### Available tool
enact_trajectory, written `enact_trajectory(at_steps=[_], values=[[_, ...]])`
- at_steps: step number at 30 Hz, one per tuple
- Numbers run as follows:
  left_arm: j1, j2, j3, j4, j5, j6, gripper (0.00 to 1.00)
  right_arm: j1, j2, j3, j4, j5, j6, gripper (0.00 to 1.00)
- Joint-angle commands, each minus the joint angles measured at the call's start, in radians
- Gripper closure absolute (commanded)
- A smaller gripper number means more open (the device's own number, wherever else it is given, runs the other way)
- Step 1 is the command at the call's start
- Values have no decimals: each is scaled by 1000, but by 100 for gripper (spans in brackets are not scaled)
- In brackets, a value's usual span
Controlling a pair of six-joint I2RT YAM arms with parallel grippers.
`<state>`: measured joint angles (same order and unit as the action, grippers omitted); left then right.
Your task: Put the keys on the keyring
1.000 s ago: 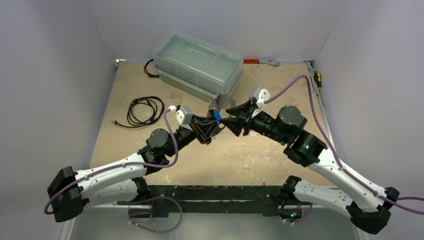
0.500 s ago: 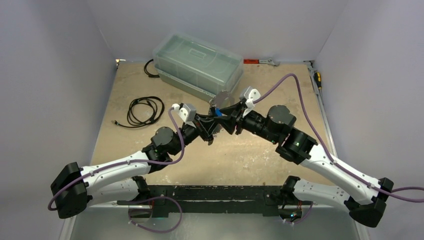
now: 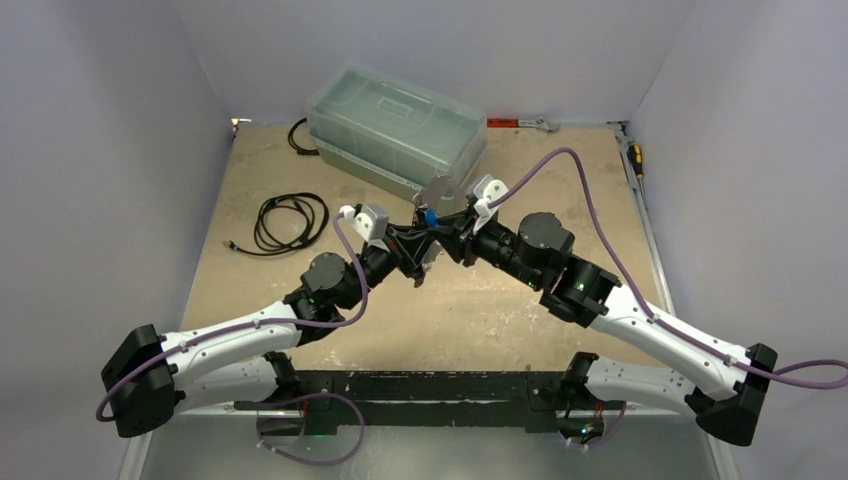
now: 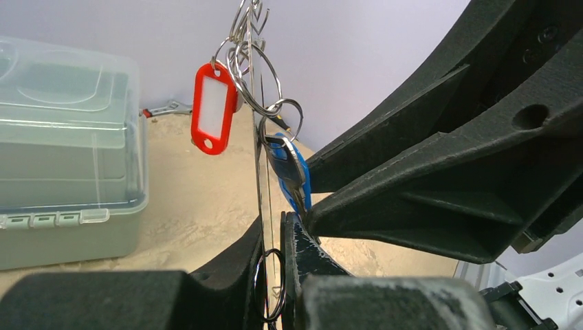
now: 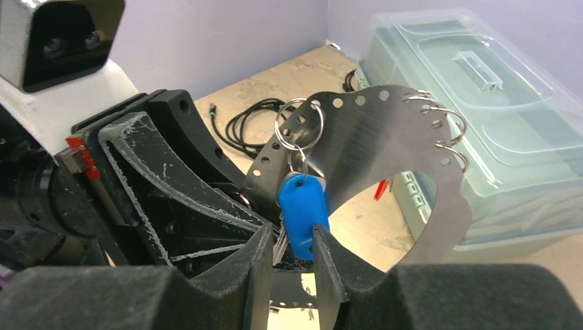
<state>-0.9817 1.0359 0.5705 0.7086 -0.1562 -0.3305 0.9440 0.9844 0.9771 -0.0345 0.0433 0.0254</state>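
Note:
My left gripper [image 3: 422, 243] is shut on the lower edge of the keyring [image 3: 437, 190], a flat grey disc with rim holes, and holds it upright above the table. The disc is edge-on in the left wrist view [image 4: 260, 172] and broad-side in the right wrist view [image 5: 385, 137]. Several split rings hang from its rim. One carries a blue-headed key [image 5: 302, 206], another a red tag [image 4: 212, 106]. My right gripper [image 5: 292, 237] faces the disc, its fingers closing on the blue key and the metal blades beside it. In the top view the blue key [image 3: 428, 215] sits between both grippers.
A clear plastic lidded box [image 3: 395, 125] stands just behind the disc. A coiled black cable [image 3: 290, 220] lies at the left. A wrench [image 3: 525, 123] and a screwdriver [image 3: 635, 158] lie along the back and right edges.
My right gripper was about half open a second ago. It moved left to the disc and its fingers narrowed around the blue key. The left arm shifted slightly back with the disc.

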Motion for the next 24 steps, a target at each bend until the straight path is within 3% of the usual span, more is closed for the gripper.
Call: enact_trajectory(at_steps=[1,6,11,13,18,24], values=[[-5,-12,50,98,36,-12,100,4,22,-6,43,72,-19,71],[-6,-9,50,100,44,-12,100,9,29,0,60,78,-19,73],[-5,-1,54,100,50,-12,100,26,40,18,52,59,-19,58],[-5,1,56,101,53,-14,100,32,44,18,54,66,-19,58],[-5,-6,53,101,56,-12,100,41,57,18,49,108,-50,72],[-6,-14,50,93,47,-3,100,42,30,4,44,130,-53,98]])
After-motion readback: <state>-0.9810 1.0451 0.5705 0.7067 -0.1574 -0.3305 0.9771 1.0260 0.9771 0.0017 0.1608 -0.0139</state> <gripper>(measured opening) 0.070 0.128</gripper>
